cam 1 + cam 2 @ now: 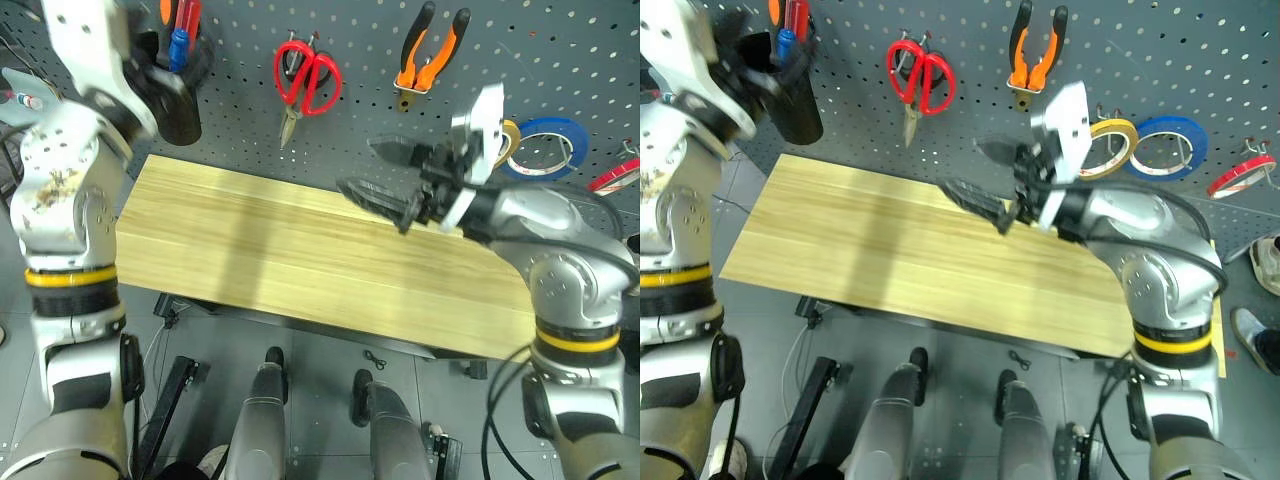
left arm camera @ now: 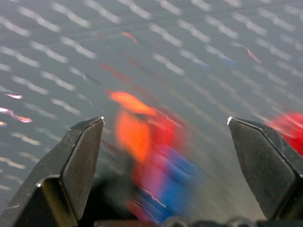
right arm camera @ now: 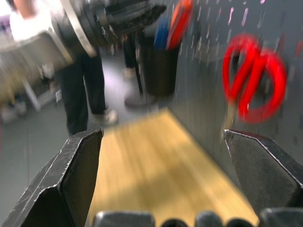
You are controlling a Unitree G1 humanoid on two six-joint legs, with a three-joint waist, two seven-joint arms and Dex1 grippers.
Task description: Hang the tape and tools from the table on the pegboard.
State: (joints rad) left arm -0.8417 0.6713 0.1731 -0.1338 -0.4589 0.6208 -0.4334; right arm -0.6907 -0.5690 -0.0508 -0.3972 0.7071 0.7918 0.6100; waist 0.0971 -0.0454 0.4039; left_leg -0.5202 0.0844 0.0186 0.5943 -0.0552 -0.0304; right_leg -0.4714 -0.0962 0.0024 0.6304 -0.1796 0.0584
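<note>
On the pegboard (image 1: 380,120), the task's things already hang: the red-handled scissors (image 1: 306,82) on a hook above the table's (image 1: 300,250) middle, the pliers (image 1: 430,50) with orange-and-black handles further along towards the robot's right, and the yellow-tan tape (image 1: 1110,145) on a peg beside the blue roll (image 1: 1168,148), with a red roll (image 1: 1238,175) past that. A black cup (image 1: 180,95) fixed to the pegboard near the table's left end holds orange, red and blue handles; the slim screwdriver (image 1: 167,12) appears to be the orange one among them, though that is hard to confirm.

The left gripper (image 2: 165,165) sits right at that cup with its two fingers spread wide and nothing between them. The right gripper (image 1: 390,180) hovers over the table's back edge, below the pliers, its jaws also parted and empty. The tabletop looks bare, so the task reads as essentially finished.

The risk from here lies in pulling away. The left gripper's open fingers are close to the cup's handles; a careless swing could snag one and tip it out. The right arm passes near the tape and the pliers, and brushing either could knock it off its hook. In the right wrist view a person's legs (image 3: 85,85) stand beyond the table's far end, within reach of a wide sweep.
</note>
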